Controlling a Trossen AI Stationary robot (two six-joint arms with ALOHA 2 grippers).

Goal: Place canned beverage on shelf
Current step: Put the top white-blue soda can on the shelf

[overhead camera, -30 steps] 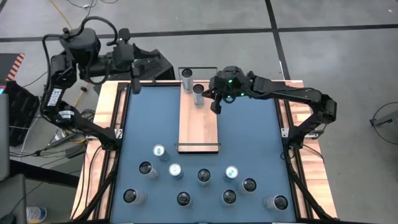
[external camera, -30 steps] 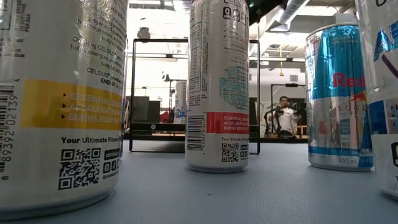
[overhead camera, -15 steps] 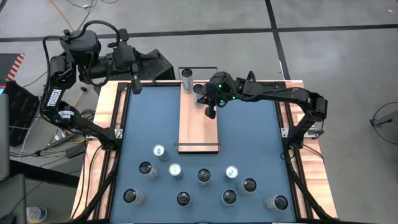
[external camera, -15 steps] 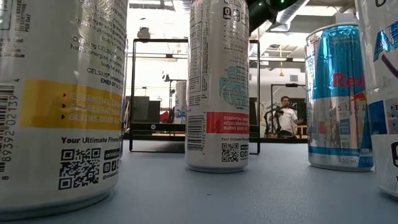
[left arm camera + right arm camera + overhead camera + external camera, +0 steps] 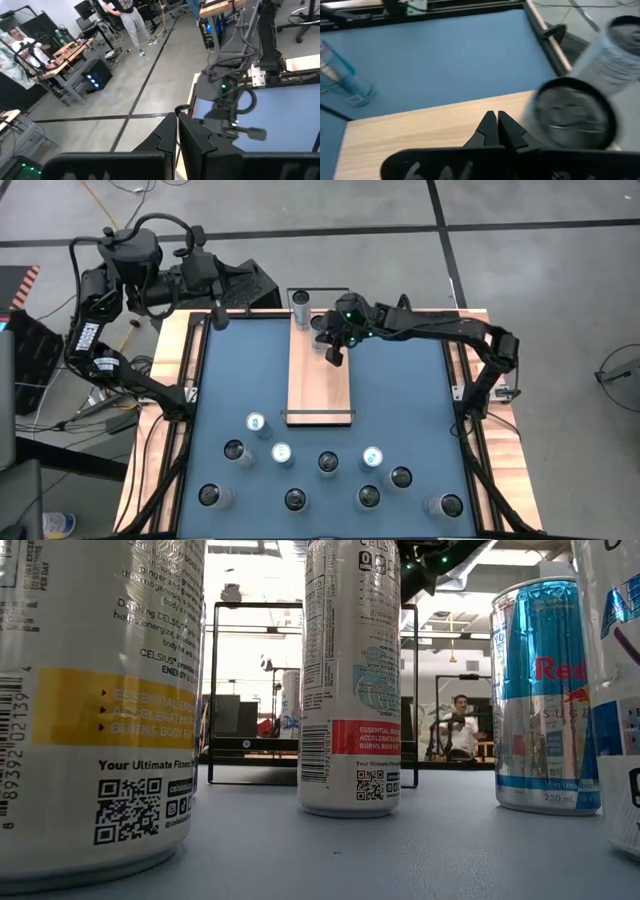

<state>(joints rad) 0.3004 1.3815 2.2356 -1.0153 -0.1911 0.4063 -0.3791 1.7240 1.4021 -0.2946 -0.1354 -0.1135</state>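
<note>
The right gripper (image 5: 336, 358) is shut tight and holds nothing. In the high view it sits over the top part of the shelf (image 5: 319, 385), just right of the middle of the frame's upper half. One can (image 5: 301, 300) stands at the top end of the shelf. A second can (image 5: 321, 327) stands just below it, partly hidden by the right arm, right beside the gripper. The left gripper (image 5: 219, 320) is shut too and empty. It waits at the upper left corner of the blue table (image 5: 400, 400). Ten more cans stand in the lower part of the table, well apart from the shelf. One of them has a light blue top (image 5: 257, 421).

In the low view, big cans fill the front. A white can with a red band (image 5: 351, 680) stands in the middle. A blue and silver can (image 5: 546, 690) stands at the right. A black rail (image 5: 212, 690) of the shelf shows behind them. Part of a dark arm shows at the top, right of the middle. A person (image 5: 461, 728) sits far back in the room.

In the left wrist view, the left gripper's fingers (image 5: 192, 137) press together at the bottom middle. The other arm (image 5: 235, 115) shows over the blue table at the right. People show at the upper left.

In the right wrist view, the right gripper's fingers (image 5: 487, 131) meet at the bottom middle, over the wooden shelf (image 5: 420, 130). A dark can top (image 5: 570, 112) is close at the right. Another can (image 5: 615, 47) is in the upper right corner. A clear blue can (image 5: 340, 75) stands on the table at the left.
</note>
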